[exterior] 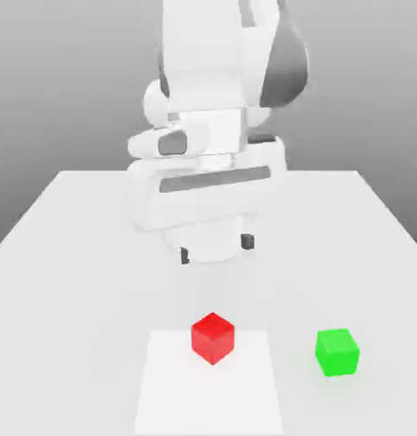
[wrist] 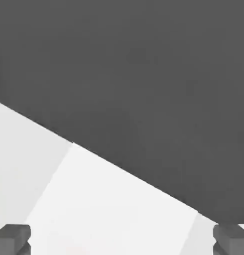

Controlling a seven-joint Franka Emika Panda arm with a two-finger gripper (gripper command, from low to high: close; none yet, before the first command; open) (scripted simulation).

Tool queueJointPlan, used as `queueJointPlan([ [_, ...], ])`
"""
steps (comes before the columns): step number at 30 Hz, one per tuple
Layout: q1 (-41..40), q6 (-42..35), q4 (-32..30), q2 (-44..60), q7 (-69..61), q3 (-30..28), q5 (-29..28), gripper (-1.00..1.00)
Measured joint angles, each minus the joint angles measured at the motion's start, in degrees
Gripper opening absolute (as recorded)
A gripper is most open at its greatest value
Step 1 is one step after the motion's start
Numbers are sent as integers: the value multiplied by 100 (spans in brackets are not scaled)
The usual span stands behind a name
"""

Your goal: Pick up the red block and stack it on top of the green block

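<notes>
You are looking at a white table (exterior: 67,255) with the big white arm (exterior: 216,85) standing over its far half, and you are still at the reaching step, because nothing is being carried yet. The gripper (exterior: 217,249) is hanging above the table, well apart from both cubes, with its jaws standing wide and nothing between them. For doing this step well, you are bringing the hand toward the near side of the table until it is directly above the red block (exterior: 214,337), and only then you are lowering it, so that one finger is passing on each side of the cube. The cube is sitting with a corner toward the exterior camera, so I judge that you may be needing to turn the wrist a little to meet two flat faces and not two edges. The red block is lying on a brighter square patch (exterior: 174,400), and the green block (exterior: 337,352) is resting near it, toward the exterior view's right, not touching it. The exterior view is giving you both cubes and part of the arm; the hand view is giving you instead the two dark fingertips (wrist: 12,237) far apart, with the pale table surface and a dark background between them.
</notes>
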Motion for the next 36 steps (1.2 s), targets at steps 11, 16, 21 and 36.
queueJointPlan([
  [11, -98, 1477, -390, 1876, -564, 92, -310, 0],
  [16, -787, 1958, -316, 2447, -976, 933, 268, -100],
  [21, -789, 1945, -315, 2447, -965, 934, 257, -100],
  [36, -411, 741, -511, 1025, -581, 421, -287, -100],
])
